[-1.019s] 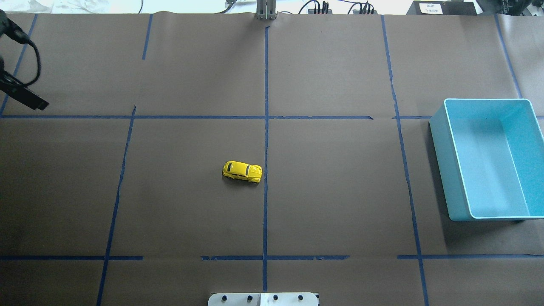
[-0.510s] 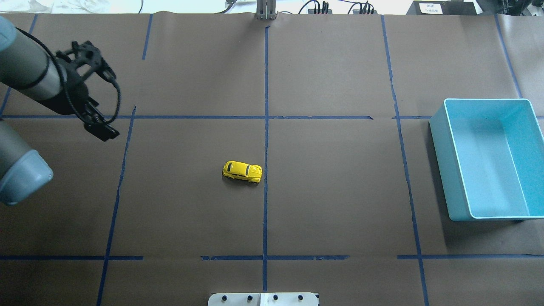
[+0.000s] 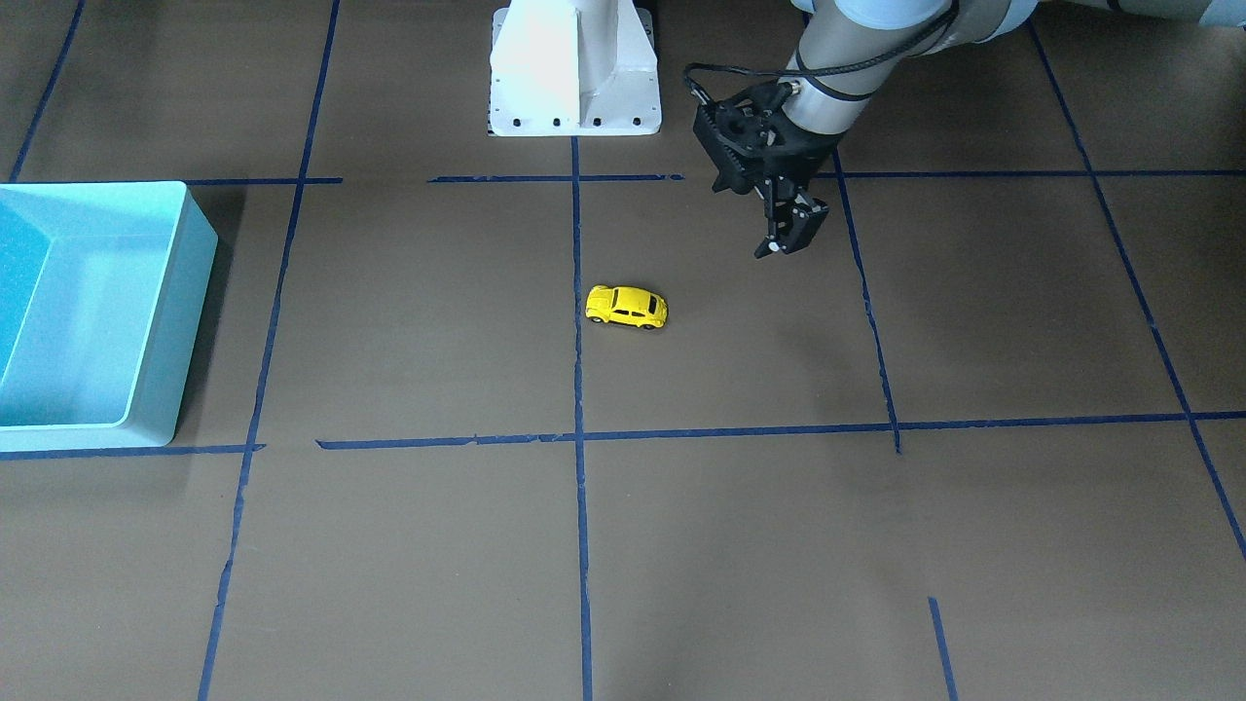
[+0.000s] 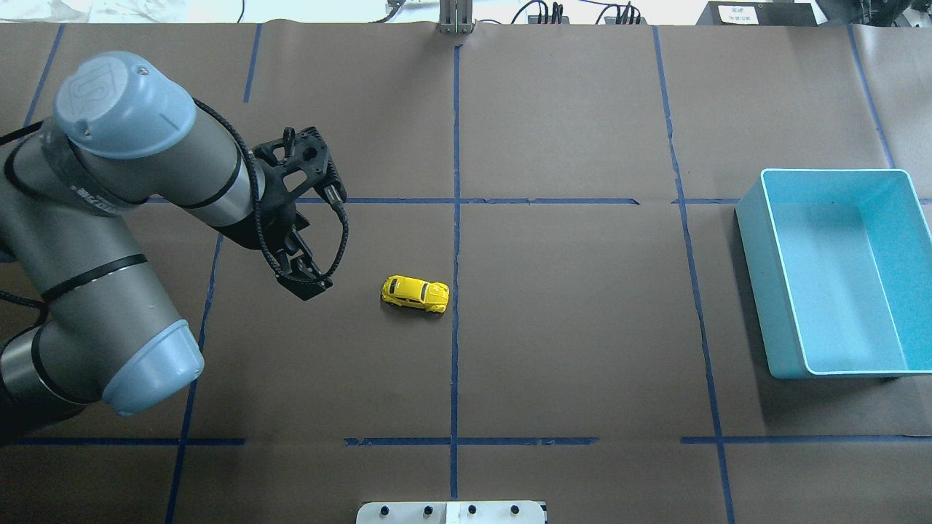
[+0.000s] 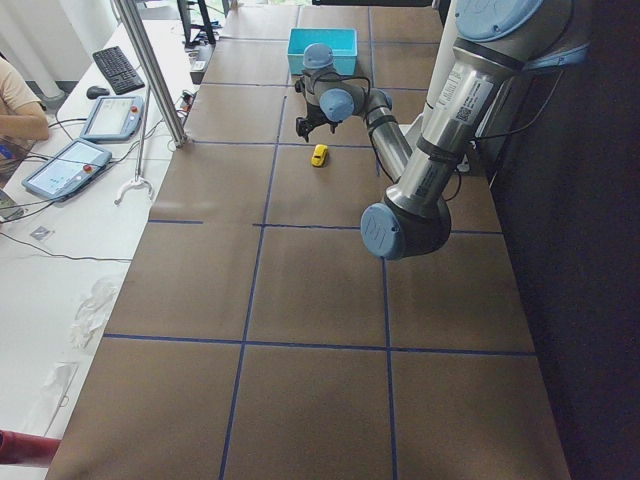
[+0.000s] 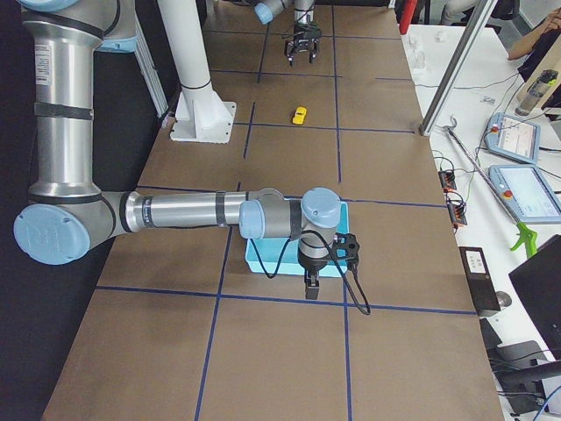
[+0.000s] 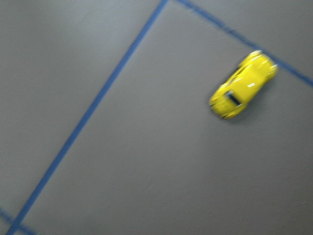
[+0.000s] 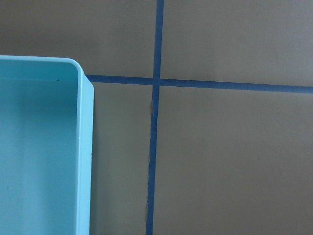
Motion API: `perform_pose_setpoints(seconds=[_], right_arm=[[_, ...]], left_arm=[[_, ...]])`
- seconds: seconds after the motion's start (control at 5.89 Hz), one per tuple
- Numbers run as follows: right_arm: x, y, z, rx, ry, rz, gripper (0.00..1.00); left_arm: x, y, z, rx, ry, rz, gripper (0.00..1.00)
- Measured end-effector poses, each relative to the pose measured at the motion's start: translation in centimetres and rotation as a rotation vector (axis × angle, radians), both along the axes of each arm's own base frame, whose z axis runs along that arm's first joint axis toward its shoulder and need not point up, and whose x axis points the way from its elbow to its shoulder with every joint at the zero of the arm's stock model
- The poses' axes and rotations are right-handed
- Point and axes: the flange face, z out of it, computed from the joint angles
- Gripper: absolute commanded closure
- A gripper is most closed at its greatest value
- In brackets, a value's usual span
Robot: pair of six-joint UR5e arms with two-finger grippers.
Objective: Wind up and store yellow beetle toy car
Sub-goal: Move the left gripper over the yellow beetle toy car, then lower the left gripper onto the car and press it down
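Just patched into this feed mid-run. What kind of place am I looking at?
Most likely a robotics lab workcell: the table is papered brown and gridded with blue tape, and teach pendants and a keyboard sit on the side bench.

Brown-papered table [image 4: 582, 327], blue tape grid [image 4: 456, 145], white desk [image 5: 70, 250] alongside.

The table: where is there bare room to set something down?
Widest bare patch: between the yellow beetle toy car and the light blue bin, only tape lines cross it. The strip along the operators' edge is bare too. Crowded: the car's other side, where the left gripper hangs close, and a spot just beside the bin, beneath the right gripper.
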Motion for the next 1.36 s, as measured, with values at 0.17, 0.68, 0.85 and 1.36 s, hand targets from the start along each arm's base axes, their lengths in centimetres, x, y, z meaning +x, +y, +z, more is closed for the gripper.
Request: perform_pose_setpoints(seconds=[0.17, 0.68, 0.85, 1.36], right_arm=[[0.0, 0.0, 0.0, 0.0, 0.0, 0.0, 0.0], [0.0, 0.0, -0.2, 0.004, -0.002, 0.0, 0.0], [0.0, 0.0, -0.2, 0.003, -0.003, 0.0, 0.0], [0.0, 0.0, -0.1, 0.001, -0.004, -0.001, 0.0]], left_arm=[[1.3, 0.9, -2.3, 0.026, 0.027, 0.025, 0.0], [3.6, 1.7, -5.7, 0.042, 0.041, 0.06, 0.0], [3.9, 1.6, -6.0, 0.075, 0.04, 0.081, 0.0], [5.7, 0.3, -4.5, 0.347, -0.011, 0.272, 0.0]])
